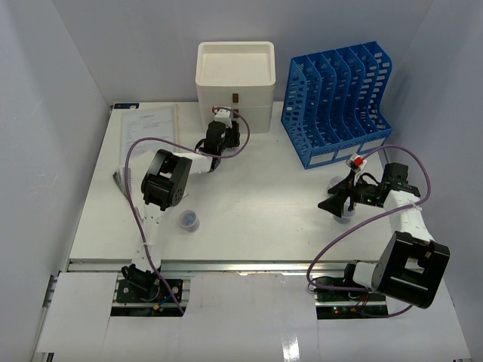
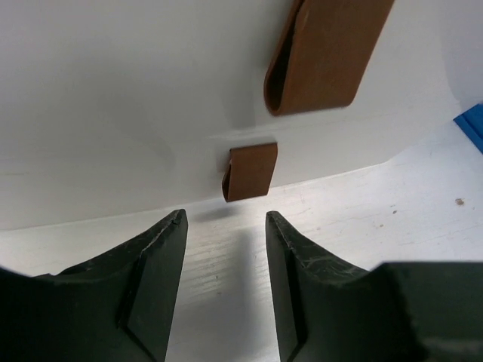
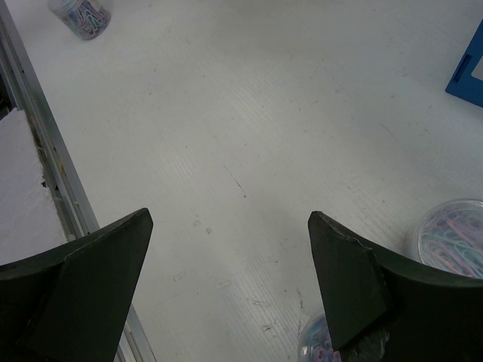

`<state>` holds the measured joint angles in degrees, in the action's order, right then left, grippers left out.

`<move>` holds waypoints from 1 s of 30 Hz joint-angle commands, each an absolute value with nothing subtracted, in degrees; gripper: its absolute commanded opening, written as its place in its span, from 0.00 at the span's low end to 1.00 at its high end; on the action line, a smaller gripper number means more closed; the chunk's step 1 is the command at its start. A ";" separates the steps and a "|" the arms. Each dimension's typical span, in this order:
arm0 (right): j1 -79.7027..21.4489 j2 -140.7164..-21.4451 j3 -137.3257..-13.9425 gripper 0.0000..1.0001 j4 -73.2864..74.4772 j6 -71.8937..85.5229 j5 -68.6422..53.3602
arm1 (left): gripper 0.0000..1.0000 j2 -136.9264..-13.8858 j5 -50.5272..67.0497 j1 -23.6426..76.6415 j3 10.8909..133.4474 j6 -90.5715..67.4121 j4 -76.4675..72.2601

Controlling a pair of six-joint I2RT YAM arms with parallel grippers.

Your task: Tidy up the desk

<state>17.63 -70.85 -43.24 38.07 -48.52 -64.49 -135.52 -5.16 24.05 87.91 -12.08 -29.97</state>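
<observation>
Black wedge fingers [image 3: 83, 279], ribbed desk [image 3: 249, 128]

Bright, even overhead light washes the white desk [image 1: 249, 219] nearly flat, and shadows are soft and short. Wrist views go soft up close, with mild glare.

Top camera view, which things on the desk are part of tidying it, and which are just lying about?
Part of the job, probably:
desk; paper-clip tub; printed sheets; drawer box; blue file rack; left hand, open at the box's brown tab; right hand, open near another clip tub.

Just there:
purple cable; metal rail.
</observation>
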 commanded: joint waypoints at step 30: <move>17.84 -70.47 -43.95 0.90 39.64 -50.01 -66.27 | 0.00 -134.82 -8.71 23.73 96.62 -15.48 -28.42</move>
<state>17.63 -70.85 -43.24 38.94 -48.69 -64.53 -137.19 -6.58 24.47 95.00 -15.10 -25.69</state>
